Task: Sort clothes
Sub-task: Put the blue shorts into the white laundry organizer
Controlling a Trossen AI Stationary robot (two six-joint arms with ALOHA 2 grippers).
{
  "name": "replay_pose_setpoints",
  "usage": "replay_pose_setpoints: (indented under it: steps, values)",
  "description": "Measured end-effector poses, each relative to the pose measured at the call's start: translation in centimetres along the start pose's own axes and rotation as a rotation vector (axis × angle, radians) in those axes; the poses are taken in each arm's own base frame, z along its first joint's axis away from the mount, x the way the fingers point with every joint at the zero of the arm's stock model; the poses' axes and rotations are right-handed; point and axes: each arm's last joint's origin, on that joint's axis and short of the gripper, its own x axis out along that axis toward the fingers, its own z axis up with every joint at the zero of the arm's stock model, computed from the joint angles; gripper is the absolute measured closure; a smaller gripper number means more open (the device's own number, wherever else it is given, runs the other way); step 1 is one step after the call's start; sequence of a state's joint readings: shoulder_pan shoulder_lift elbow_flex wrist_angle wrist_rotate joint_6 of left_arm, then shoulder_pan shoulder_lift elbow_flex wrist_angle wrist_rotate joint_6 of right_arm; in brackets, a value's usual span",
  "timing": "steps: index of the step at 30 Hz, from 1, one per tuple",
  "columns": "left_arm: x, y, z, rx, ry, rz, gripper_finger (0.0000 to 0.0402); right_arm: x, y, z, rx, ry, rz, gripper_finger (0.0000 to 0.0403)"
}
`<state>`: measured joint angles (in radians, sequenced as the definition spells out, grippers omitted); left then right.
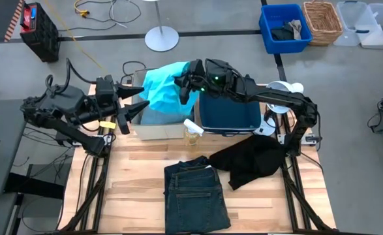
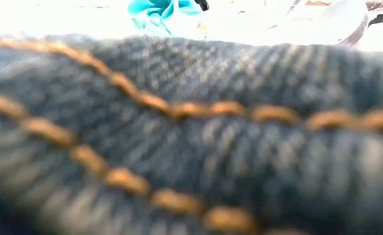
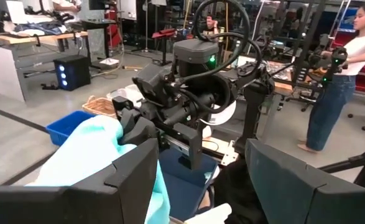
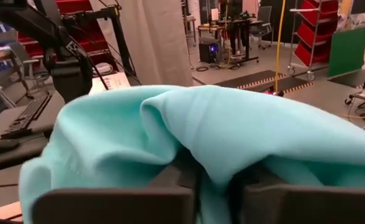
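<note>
My right gripper (image 1: pixel 181 88) is shut on the bright turquoise top (image 1: pixel 162 91), held up over the beige box (image 1: pixel 153 130) at the table's far side. The top also shows in the right wrist view (image 4: pixel 232 130) and the left wrist view (image 3: pixel 86 152). My left gripper (image 1: pixel 137 104) is open and empty just left of the top. The dark indigo jeans (image 1: pixel 196 196) lie flat at the table's near middle and fill the low view (image 2: pixel 191 143). The black garment (image 1: pixel 253 160) lies crumpled right of them. I cannot pick out the pale blue piece. My right gripper pinches a bunched fold of the turquoise top (image 4: pixel 214 177) between its two fingers. The fingers reach about level from the table's right side. The cloth drapes over and around the fingers, and its lower part hangs slack down over the beige box (image 1: pixel 153 116).
A navy box (image 1: pixel 230 116) stands right of the beige one, under my right arm. A small pale object (image 1: pixel 192 129) lies in front of the boxes. Bare wood shows at the table's near left (image 1: pixel 136 189). A person (image 3: pixel 347 74) stands beyond the table.
</note>
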<state>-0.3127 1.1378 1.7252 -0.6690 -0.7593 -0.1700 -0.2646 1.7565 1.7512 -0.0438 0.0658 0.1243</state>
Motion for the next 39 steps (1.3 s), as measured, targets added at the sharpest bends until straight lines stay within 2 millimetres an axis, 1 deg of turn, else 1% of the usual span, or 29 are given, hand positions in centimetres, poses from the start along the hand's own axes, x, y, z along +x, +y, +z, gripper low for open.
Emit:
replay_pose_setpoints:
  steps: [9,11,13,17,21,23,26,29,32,35,39]
  values:
    - [0.0,0.0,0.0,0.001,-0.003,0.012,0.0164,0.0,-0.2,0.5,0.001,-0.046,0.004,0.0202]
    - [0.0,0.0,0.0,0.001,-0.003,0.013,0.0164,0.0,-0.2,0.7,0.002,-0.060,0.014,0.0180]
    - [0.0,0.0,0.0,0.001,-0.003,0.013,0.0164,0.0,-0.1,0.7,-0.001,-0.066,0.019,0.0169]
    - [0.0,0.0,0.0,-0.004,-0.003,0.014,0.0164,-0.4,0.0,1.5,-0.006,-0.115,0.026,0.0168]
    - [0.0,0.0,0.0,-0.008,-0.003,0.014,0.0164,-2.1,0.1,3.3,-0.034,-0.172,0.032,0.0179]
    - [0.0,0.0,0.0,-0.009,-0.002,0.014,0.0164,-3.2,0.4,4.0,-0.035,-0.165,0.037,0.0186]
    - [0.1,0.0,0.0,-0.010,-0.002,0.014,0.0164,-5.3,1.2,5.1,-0.058,-0.151,0.056,0.0198]
    - [0.4,-0.2,-0.2,-0.002,0.005,0.021,0.0164,-7.8,2.4,6.3,-0.108,-0.153,0.091,0.0213]
    - [1.5,-0.8,-0.9,0.021,0.029,0.038,0.0164,-10.1,3.6,7.3,-0.112,-0.181,0.134,0.0232]
    - [2.7,-1.3,-1.8,0.059,0.071,0.059,0.0164,-12.4,4.4,7.7,-0.104,-0.197,0.152,0.0246]
    - [4.1,-2.0,-2.5,0.084,0.109,0.052,0.0164,-15.8,4.5,7.4,-0.089,-0.215,0.092,0.0252]
